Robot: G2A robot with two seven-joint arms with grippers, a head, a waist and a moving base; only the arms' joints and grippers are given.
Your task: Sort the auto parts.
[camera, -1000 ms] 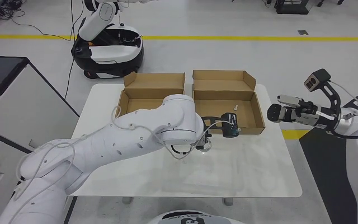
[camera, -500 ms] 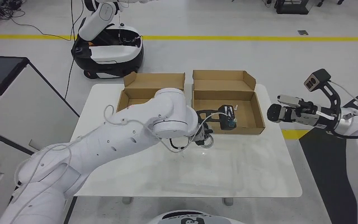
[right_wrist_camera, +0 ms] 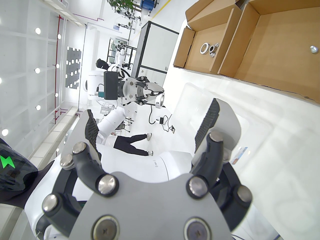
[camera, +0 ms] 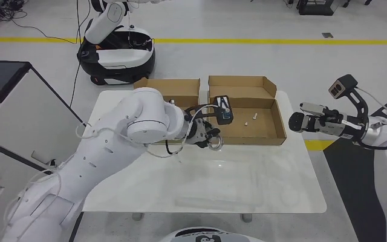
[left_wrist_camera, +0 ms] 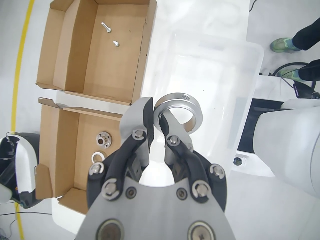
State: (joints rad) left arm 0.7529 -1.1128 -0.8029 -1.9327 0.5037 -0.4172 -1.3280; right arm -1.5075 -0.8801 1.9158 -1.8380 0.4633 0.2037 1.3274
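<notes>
My left tool (left_wrist_camera: 156,116) is clamped on the wall of a silver metal ring (left_wrist_camera: 172,100), with one finger inside the ring and one outside. The ring hangs in the air above the white tabletop (camera: 308,193), just in front of two open boxes and near the seam between them. The left brown cardboard box (left_wrist_camera: 50,136) holds a flanged silver hub (left_wrist_camera: 103,139) and a pale flat ring (left_wrist_camera: 98,156), close together. The right brown cardboard box (left_wrist_camera: 75,51) holds a long silver bolt (left_wrist_camera: 106,27) and a short silver bolt (left_wrist_camera: 115,43), lying apart. A clear plastic tub (left_wrist_camera: 258,58) stands on the tabletop beside the boxes. My right tool (right_wrist_camera: 152,112) has its fingers wide apart and holds nothing; it is off the tabletop's right edge. Around the tabletop is a grey floor with a yellow line (camera: 242,41), a second white robot base (camera: 118,57) and a dark-framed cabinet (camera: 18,85).
</notes>
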